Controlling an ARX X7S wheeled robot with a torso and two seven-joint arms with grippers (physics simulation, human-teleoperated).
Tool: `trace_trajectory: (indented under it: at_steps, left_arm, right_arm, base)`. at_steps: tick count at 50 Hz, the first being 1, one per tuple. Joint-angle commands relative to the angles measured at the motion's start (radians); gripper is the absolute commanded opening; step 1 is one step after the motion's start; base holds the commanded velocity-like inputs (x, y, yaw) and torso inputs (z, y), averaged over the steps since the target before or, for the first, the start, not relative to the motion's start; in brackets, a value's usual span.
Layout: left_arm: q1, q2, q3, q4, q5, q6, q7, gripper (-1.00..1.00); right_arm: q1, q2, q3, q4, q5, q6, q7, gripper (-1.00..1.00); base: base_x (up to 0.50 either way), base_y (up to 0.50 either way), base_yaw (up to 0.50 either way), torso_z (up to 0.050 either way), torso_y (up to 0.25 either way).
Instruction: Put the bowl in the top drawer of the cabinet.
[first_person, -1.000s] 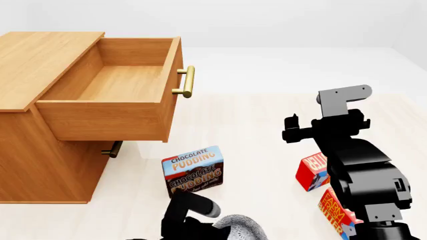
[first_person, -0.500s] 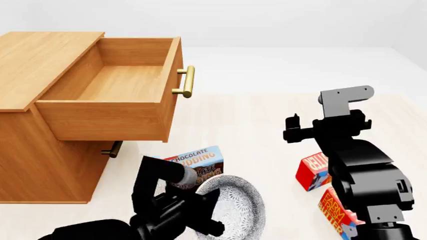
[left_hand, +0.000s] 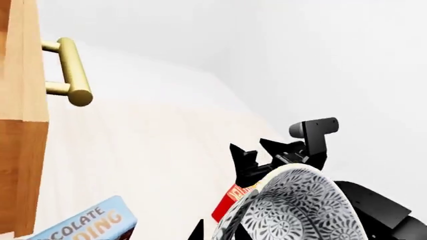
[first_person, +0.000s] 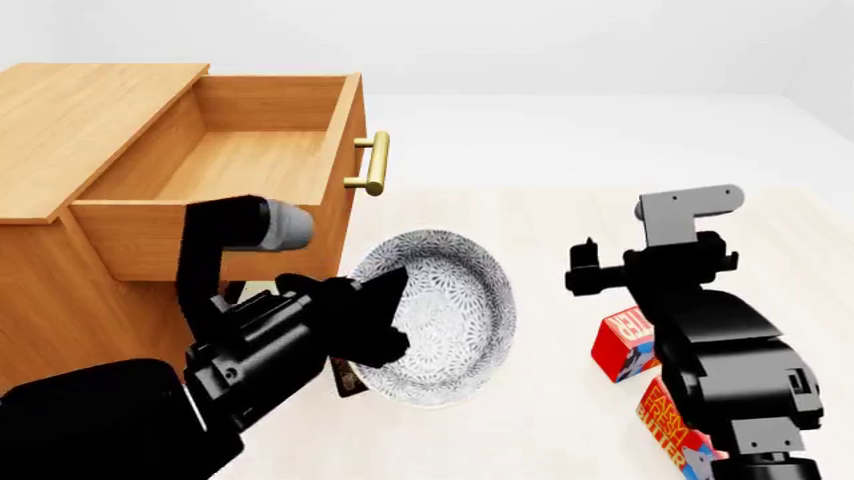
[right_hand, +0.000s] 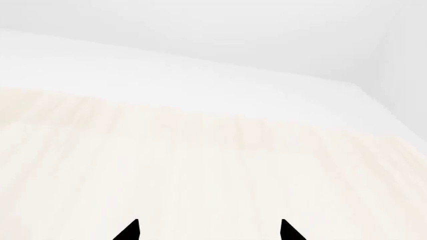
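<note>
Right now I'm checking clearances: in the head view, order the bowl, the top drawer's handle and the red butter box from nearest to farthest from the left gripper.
1. Bowl, held in the left gripper.
2. Handle, above, on the top drawer's front.
3. Red butter box, across by the right arm.

Bright, even sim light; faint, soft shadows.

The round deep bowl (first_person: 441, 315) is white, covered with a fine grey speckled floral pattern, inside and out. The boxy wooden cabinet (first_person: 80, 110) and its open top drawer (first_person: 220, 165) are light honey-brown with visible grain; the drawer's bar handle (first_person: 375, 163) is brass-gold. The pale-blue pudding box (left_hand: 90, 225) carries white lettering. The small boxes at four o'clock (first_person: 625, 343) are red with white and yellow lettering. The floor (first_person: 534, 230) is pale cream wood, the walls white. Both arms are black.
</note>
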Motion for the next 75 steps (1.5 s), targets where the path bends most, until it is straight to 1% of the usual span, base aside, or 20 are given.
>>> trace_trajectory:
  at_steps: [1,10,15,24,33,42,48,54,61,64,70,75]
  left_arm:
    - [-0.177,0.003,-0.033,-0.039,-0.114,-0.004,-0.117,-1.00]
    - [-0.305,0.026,-0.036,-0.098,-0.183,-0.009,-0.174,-1.00]
    - [-0.385,0.047,-0.032,-0.179,-0.200,-0.013,-0.192,-1.00]
    - [-0.503,0.063,-0.033,-0.357,-0.211,-0.024,-0.178,-1.00]
    - [-0.556,0.084,-0.015,-0.496,-0.152,-0.012,-0.178,-1.00]
    - [-0.561,0.094,-0.021,-0.604,-0.108,0.024,-0.143,-1.00]
    - [-0.555,0.109,-0.022,-0.687,-0.104,0.051,-0.147,-1.00]
    - [-0.583,0.139,0.000,-0.827,-0.072,0.052,-0.091,-1.00]
    - [-0.615,0.194,0.032,-1.049,-0.029,0.069,-0.027,-1.00]
    - [-0.622,0.212,0.039,-1.105,-0.013,0.081,0.004,-1.00]
    - [-0.641,0.244,0.049,-1.203,0.011,0.106,0.028,-1.00]
    - [-0.668,0.271,0.064,-1.324,0.032,0.117,0.065,-1.00]
  right_arm:
    - [-0.007,-0.006,-0.008,0.037,0.000,-0.032,-0.007,1.00]
    - [-0.010,-0.006,-0.004,0.030,0.009,-0.035,-0.011,1.00]
    - [-0.016,-0.006,-0.004,0.029,0.014,-0.041,-0.015,1.00]
    - [-0.018,-0.001,0.006,0.046,0.022,-0.055,-0.021,1.00]
    - [-0.028,0.005,0.011,0.032,0.029,-0.051,-0.020,1.00]
    - [-0.029,0.004,0.015,0.050,0.033,-0.062,-0.021,1.00]
    - [-0.024,0.003,0.023,0.059,0.036,-0.063,-0.013,1.00]
    - [-0.028,0.005,0.023,0.055,0.038,-0.059,-0.012,1.00]
    - [-0.026,0.008,0.001,0.060,0.023,-0.068,-0.012,1.00]
    - [-0.030,0.011,-0.011,0.064,0.011,-0.078,-0.009,1.00]
    - [-0.034,0.011,-0.021,0.073,0.004,-0.092,-0.008,1.00]
    - [-0.037,0.014,-0.020,0.075,0.005,-0.097,-0.008,1.00]
  base:
    - [0.00,0.00,0.00,0.000,0.000]
    - [0.00,0.00,0.00,0.000,0.000]
    - [0.00,0.00,0.00,0.000,0.000]
    - [0.00,0.00,0.00,0.000,0.000]
    - [0.00,0.00,0.00,0.000,0.000]
    - [0.00,0.00,0.00,0.000,0.000]
    - [0.00,0.00,0.00,0.000,0.002]
    - [0.00,0.00,0.00,0.000,0.000]
    - [0.00,0.00,0.00,0.000,0.000]
    - [0.00,0.00,0.00,0.000,0.000]
    - [0.00,0.00,0.00,0.000,0.002]
    - [0.00,0.00,0.00,0.000,0.000]
